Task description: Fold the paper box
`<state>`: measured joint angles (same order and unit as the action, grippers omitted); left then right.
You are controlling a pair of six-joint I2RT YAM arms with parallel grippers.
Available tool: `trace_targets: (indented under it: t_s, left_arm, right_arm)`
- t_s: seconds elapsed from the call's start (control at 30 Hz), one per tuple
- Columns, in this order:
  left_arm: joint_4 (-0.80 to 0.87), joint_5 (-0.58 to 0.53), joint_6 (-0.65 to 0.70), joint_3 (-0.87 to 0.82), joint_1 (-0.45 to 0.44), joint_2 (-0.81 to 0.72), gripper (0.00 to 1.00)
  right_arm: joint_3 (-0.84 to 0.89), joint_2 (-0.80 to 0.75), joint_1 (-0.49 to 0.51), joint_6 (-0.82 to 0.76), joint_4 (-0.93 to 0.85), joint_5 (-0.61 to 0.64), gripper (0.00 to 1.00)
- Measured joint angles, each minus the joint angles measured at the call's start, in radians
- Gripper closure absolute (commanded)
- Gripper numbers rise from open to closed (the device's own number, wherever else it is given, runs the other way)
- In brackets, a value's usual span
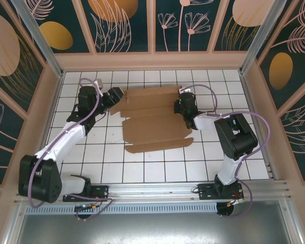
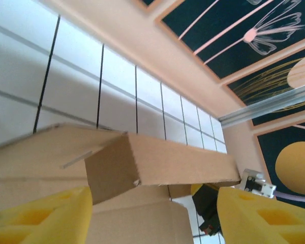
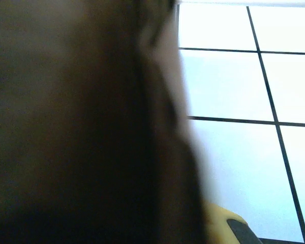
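**A:** Where is the paper box (image 1: pixel 152 121), and how do the arms stand around it?

**B:** It lies in the middle of the tiled counter (image 1: pixel 234 91), partly folded, with its flaps spread toward the near side. The left arm (image 1: pixel 66 140) stretches up to the box's left far corner, its forearm raised high and angled inward. The right arm (image 1: pixel 235 136) bends sharply at the elbow on the box's right and reaches back in to its right edge.

**A:** And the grippers?

**B:** The left gripper (image 1: pixel 115 95) hovers at the box's left edge. Its jaws stand wide apart and grip nothing. The right gripper (image 1: pixel 184 104) rests on the box's right edge, closed tight. I cannot tell whether a flap is pinched between its fingers.

**A:** What does the left wrist camera add?

**B:** It shows a raised side wall of the box (image 2: pixel 162 162), folded up into a long hollow strip. From above, that wall reads as flat. The two yellow fingers (image 2: pixel 40 218) sit low on either side of the cardboard and apart from it. Beyond the wall's end, a dark part of the right arm (image 2: pixel 208 211) shows.

**A:** And the right wrist camera?

**B:** Most of it is a dark brown blur pressed close to the lens, too soft to name. To the right of the blur are white tiles and one yellow fingertip (image 3: pixel 221 223), cut off at the bottom edge.

**A:** Anything else hidden?

**B:** From above, both grippers cover the box edges beneath them, so any contact there cannot be made out.
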<state>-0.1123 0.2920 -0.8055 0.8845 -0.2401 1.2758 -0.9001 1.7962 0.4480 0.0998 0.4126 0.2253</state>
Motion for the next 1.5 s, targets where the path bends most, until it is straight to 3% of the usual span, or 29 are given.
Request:
trace_targets:
  t_s: [0.27, 0.77, 1.23, 1.5]
  left_arm:
    - [0.109, -0.002, 0.117, 0.001, -0.001, 0.068, 0.63]
    - [0.174, -0.159, 0.127, 0.023, -0.051, 0.360, 0.39]
    - [0.127, -0.189, 0.136, 0.093, -0.050, 0.489, 0.45]
    - [0.053, -0.183, 0.132, 0.068, -0.048, 0.462, 0.47]
  right_arm:
    - [-0.110, 0.029, -0.040, 0.019, -0.137, -0.105, 0.90]
    - [-0.180, 0.051, -0.037, 0.037, -0.230, -0.137, 0.90]
    - [-0.180, 0.051, -0.018, 0.037, -0.230, -0.132, 0.90]
    - [-0.180, 0.051, -0.013, 0.037, -0.230, -0.129, 0.91]
